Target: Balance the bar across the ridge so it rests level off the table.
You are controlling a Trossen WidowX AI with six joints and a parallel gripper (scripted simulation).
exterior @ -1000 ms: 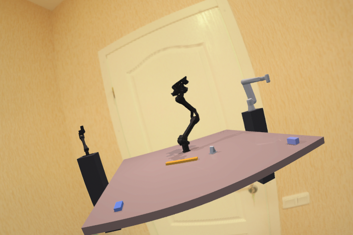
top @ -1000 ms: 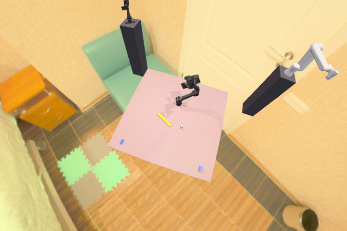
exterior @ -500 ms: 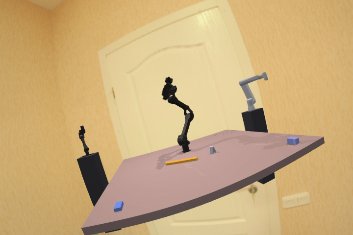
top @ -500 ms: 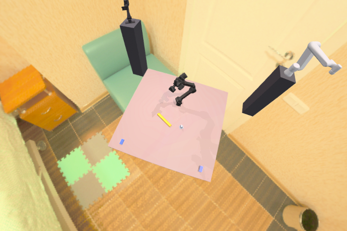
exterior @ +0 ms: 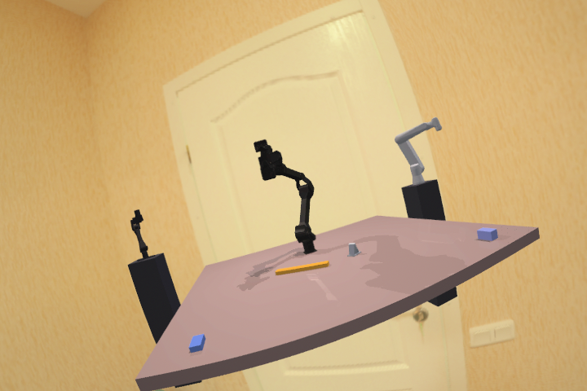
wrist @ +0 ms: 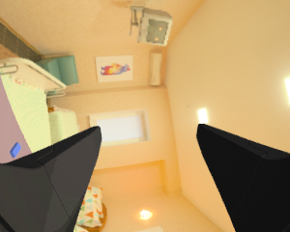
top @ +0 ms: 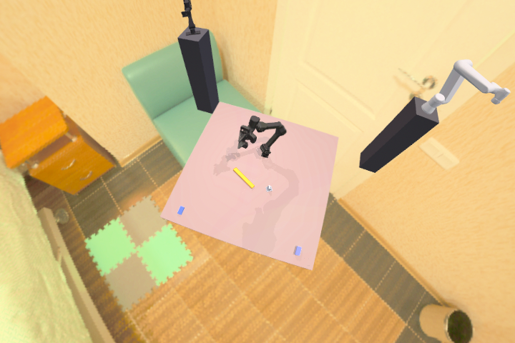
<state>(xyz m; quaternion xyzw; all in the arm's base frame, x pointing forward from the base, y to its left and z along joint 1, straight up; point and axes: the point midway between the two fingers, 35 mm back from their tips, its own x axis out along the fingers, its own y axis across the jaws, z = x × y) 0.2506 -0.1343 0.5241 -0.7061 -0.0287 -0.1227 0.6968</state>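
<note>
the yellow bar lies flat on the pink table, untouched, running on a slant in the top view and showing as a long orange-yellow strip in the exterior view. just off one end of it, apart and not touching, stands the small grey ridge, a little wedge-like block upright on the table top. behind the bar the black arm's base is planted on the table near its far side, and the arm rises from there, bends at the elbow and reaches out over the bar's side of the table. the gripper is held high, well above the table and well apart from both bar and ridge. in the wrist view its two dark fingers stand a good way apart, open most of the way, with only the room's walls and ceiling seen between them, so it has hold of nothing. two small blue blocks sit near the table's near corners, far from everything else. two dark posts with other robot arms stand beside the table, before a cream door.
</note>
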